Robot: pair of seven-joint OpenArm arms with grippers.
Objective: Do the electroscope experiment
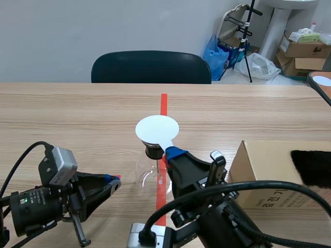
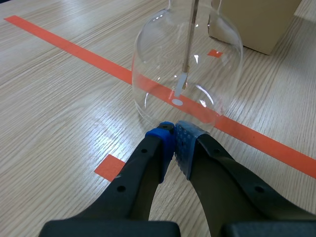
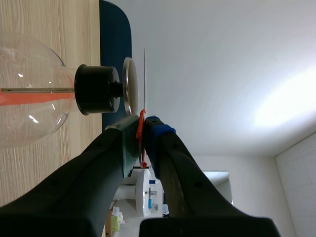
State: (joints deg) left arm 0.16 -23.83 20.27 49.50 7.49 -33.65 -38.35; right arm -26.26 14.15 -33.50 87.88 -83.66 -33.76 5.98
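Checking the scene view first, we find the glass flask [image 1: 150, 175] faint and hard to trace against the table [image 1: 77, 119]. It stands on the orange-red tape line near the table's middle, and the right arm covers its 3 o'clock side. The white disc [image 1: 157, 129] lies over the black stopper [image 1: 153, 151] and hides whatever caps it.

The right wrist view supplies that part. A metal plate [image 3: 127, 86] sits on the stopper, and the disc, seen edge-on, stands just off it with a thin gap between them. The right gripper [image 3: 142, 126] is clamped on the disc's stem. An orange-red sliver shows between the pads, and we cannot identify it.

The left wrist view cuts off the flask's neck, but it shows the inside most clearly: a thin rod [image 2: 189, 39] hangs down the middle with a small pale strip [image 2: 180, 85] at its lower end. The left gripper [image 2: 174, 133] has its jaws together on nothing, with the tips a little short of the flask. In the scene view this gripper lies at the flask's 9 o'clock.

At the flask's 3 o'clock we note a cardboard box [image 1: 264, 170] carrying a black furry piece [image 1: 311, 168], which the frame edge cuts off. A dark chair [image 1: 151, 67] stands at 12 o'clock, beyond the table.
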